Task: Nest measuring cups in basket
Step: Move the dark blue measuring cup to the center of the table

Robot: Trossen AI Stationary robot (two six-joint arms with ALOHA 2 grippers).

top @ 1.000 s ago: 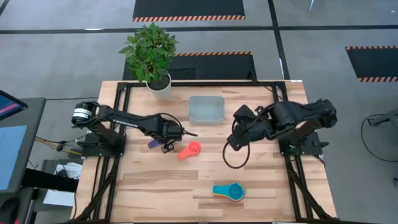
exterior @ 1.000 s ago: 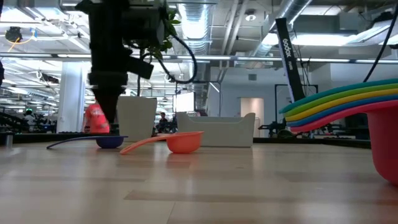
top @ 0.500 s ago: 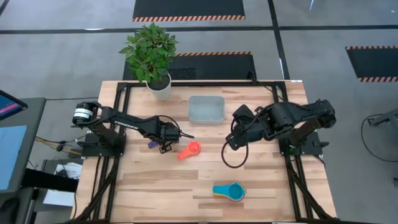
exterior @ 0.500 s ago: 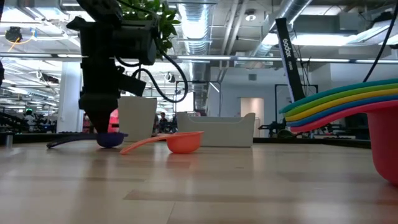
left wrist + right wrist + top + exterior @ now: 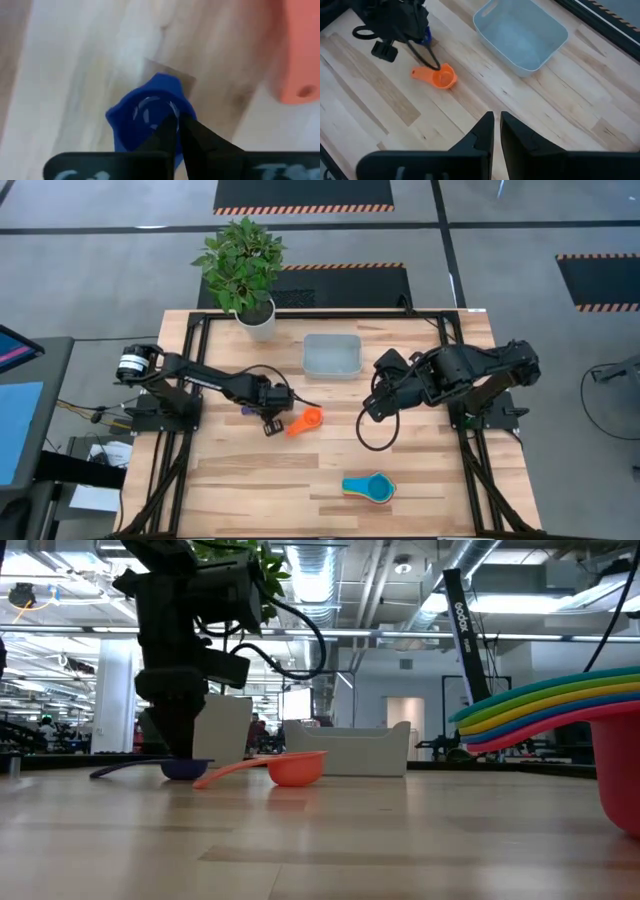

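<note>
The dark blue measuring cup [image 5: 142,112] stands on the table left of centre, its handle [image 5: 115,771] lying flat and pointing away from the orange cup. My left gripper [image 5: 178,122] is shut on it, pointing steeply down [image 5: 186,752]. The orange cup [image 5: 306,421] rests on the wood just beside it. The remaining cups sit nested in a stack [image 5: 369,488] near the front edge. The basket [image 5: 332,355] stands at the far middle with nothing in it. My right gripper [image 5: 496,120] hangs slightly open and high over the table's right half [image 5: 370,408], holding nothing. My left gripper pinches the dark blue cup's bowl wall [image 5: 167,107] at its rim, one finger inside the bowl and one outside. The fingers come from above, pointing steeply down. The cup stands upright with its bottom on the table [image 5: 186,773].
A white plant pot [image 5: 256,320] with a leafy plant stands at the far left corner, behind the left arm. A black cable loop [image 5: 378,435] hangs under the right arm. Bare wood lies between the orange cup and the basket.
My left gripper has sunk onto the dark blue cup and tipped more steeply down, taking hold of its bowl. The cup has slid a little along the table toward the orange cup.
</note>
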